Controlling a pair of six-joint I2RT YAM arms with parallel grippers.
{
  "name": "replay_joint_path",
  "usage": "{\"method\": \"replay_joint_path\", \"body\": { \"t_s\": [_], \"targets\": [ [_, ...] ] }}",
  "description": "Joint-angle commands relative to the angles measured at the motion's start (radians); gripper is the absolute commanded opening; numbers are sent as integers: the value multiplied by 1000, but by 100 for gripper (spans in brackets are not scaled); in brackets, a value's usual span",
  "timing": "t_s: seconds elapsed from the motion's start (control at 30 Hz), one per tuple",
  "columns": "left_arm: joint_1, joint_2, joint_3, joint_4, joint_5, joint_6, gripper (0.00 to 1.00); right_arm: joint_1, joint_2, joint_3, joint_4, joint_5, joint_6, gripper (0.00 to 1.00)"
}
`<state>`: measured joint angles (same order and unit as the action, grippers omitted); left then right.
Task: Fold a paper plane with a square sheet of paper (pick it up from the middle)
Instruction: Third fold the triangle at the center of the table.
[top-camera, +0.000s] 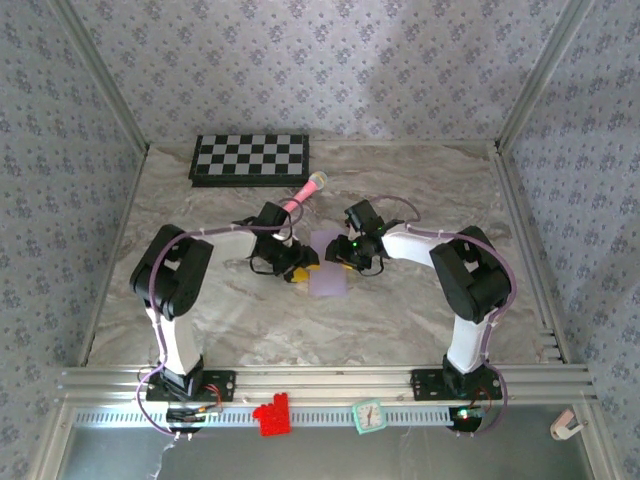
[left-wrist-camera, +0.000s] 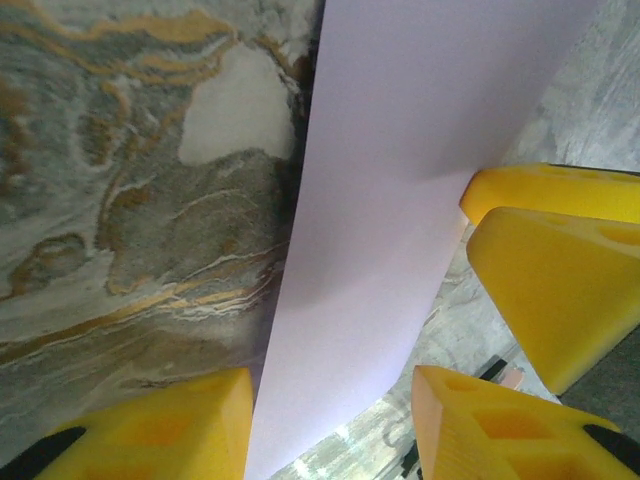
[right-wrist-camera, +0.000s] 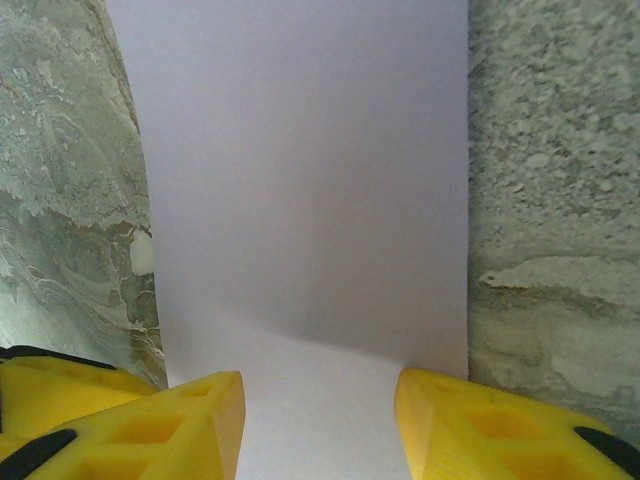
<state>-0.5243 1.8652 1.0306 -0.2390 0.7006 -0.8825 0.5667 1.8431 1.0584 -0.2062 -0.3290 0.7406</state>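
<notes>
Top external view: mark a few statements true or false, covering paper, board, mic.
1. The square sheet of paper lies between the left gripper and the right gripper. True.
2. The checkered board sits under the paper. False: it lies apart, at the far side of the table.
3. The pink toy microphone lies between the board and the grippers. True.
4. The paper is a slim dart. False: it is a broad sheet with no sharp tip.

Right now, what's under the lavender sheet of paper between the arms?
The marble tabletop shows along both sides of the square sheet of paper. Whatever is directly beneath the sheet is covered by it, so I cannot tell.
</notes>
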Motion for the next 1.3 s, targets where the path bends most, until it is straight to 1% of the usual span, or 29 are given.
{"method": "replay_joint_path", "body": {
  "t_s": [0.0, 0.2, 0.33, 0.53, 0.73, 1.0, 1.13, 1.27],
  "targets": [
    [-6, 22, 33, -12, 51, 25, 46, -8, 45, -8, -72, 35, -15, 48],
    [-6, 2, 26, -29, 95, 63, 46, -9, 37, -12, -76, 36, -12, 47],
    [-5, -57, -37, 32, 128, 63, 45, -12, 27, -19, -70, 38, -11, 47],
    [-4, -64, -71, 126, 167, 26, 45, -15, 28, -17, -64, 32, -8, 47],
    [-3, -39, -60, 141, 143, 2, 41, -18, 28, -17, -55, 22, -6, 48],
    [13, -7, -49, 163, 85, -49, 31, -24, 22, -25, -45, 17, -15, 47],
    [15, 15, -59, 210, 69, -98, 26, -24, 25, -25, -42, 15, -16, 48],
    [18, 25, -58, 228, 60, -117, 25, -24, 25, -29, -38, 15, -17, 47]
  ]
}}
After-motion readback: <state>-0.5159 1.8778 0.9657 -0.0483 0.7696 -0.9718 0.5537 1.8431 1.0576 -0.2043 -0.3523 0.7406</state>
